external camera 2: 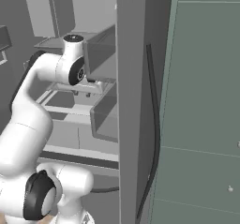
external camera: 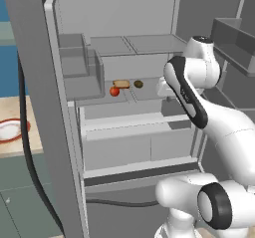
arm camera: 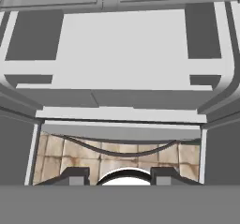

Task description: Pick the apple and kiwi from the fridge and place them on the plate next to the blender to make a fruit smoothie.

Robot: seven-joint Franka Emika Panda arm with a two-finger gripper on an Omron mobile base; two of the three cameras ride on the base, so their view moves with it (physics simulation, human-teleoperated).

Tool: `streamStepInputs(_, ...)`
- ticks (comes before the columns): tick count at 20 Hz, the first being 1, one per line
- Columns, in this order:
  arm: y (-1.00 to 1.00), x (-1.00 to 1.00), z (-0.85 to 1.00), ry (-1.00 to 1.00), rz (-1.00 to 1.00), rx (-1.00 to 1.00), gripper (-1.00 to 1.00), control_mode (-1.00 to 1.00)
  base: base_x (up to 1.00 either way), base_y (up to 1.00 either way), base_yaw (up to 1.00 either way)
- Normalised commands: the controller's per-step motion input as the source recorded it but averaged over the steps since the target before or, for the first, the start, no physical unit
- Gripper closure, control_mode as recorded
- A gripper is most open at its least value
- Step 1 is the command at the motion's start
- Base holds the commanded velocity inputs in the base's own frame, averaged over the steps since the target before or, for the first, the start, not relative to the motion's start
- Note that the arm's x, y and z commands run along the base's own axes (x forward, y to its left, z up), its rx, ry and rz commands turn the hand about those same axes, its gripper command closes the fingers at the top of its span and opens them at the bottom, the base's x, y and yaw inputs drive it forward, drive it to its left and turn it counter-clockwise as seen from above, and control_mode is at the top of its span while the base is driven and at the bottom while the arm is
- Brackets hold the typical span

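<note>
Look at the left base view first. You see the tall grey fridge (external camera: 127, 48) with its doors wide open. On a grey shelf (external camera: 149, 93) in the middle sits the small round red apple (external camera: 114, 91). Just beside it, at about 1 o'clock from it, lies a tan bun-shaped thing (external camera: 121, 83). The small dark brown oval kiwi (external camera: 138, 84) lies near the bun at 3 o'clock from it, apart from the apple. The white arm (external camera: 191, 90) reaches in from 4 o'clock, and its hand is near the right end of that shelf. Far over at 9 o'clock you can spot part of the round white plate with the red rim (external camera: 22, 131) on a tan counter (external camera: 10, 107).

The right base view gives you the arm bent into the fridge, and the arm blocks the fruit.

The hand view looks down over pale grey fridge drawers (arm camera: 124, 49) to a tan tiled floor (arm camera: 70, 153). A tiny bit of red, likely the apple, peeks in at 11 o'clock at the very top. The two dark finger tips of the gripper (arm camera: 120, 174) stand apart at 6 o'clock, with nothing pinched between them.
</note>
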Motion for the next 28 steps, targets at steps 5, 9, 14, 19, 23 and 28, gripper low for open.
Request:
streamStepInputs(5, 0.23, -0.28, 0.00, -0.16, 0.00, -0.03, -1.00, -1.00, 0.00, 0.00, 0.00)
streamStepInputs(9, 1.00, -0.34, -0.04, -0.41, -0.11, -0.23, -1.00, -1.00, 0.00, 0.00, 0.00)
streamStepInputs(14, 0.57, 0.16, -0.11, -0.26, -0.06, 0.00, -1.00, -1.00, 0.00, 0.00, 0.00)
streamStepInputs(19, 0.13, 0.16, -0.05, -0.09, 0.00, 0.01, -1.00, -1.00, 0.00, 0.00, 0.00)
streamStepInputs(23, 0.14, 0.61, 0.00, -0.04, 0.00, 0.01, -1.00, -1.00, 0.00, 0.00, 0.00)
streamStepInputs(28, 0.40, 0.77, 0.01, 0.00, 0.00, 0.00, -1.00, -1.00, 0.00, 0.00, 0.00)
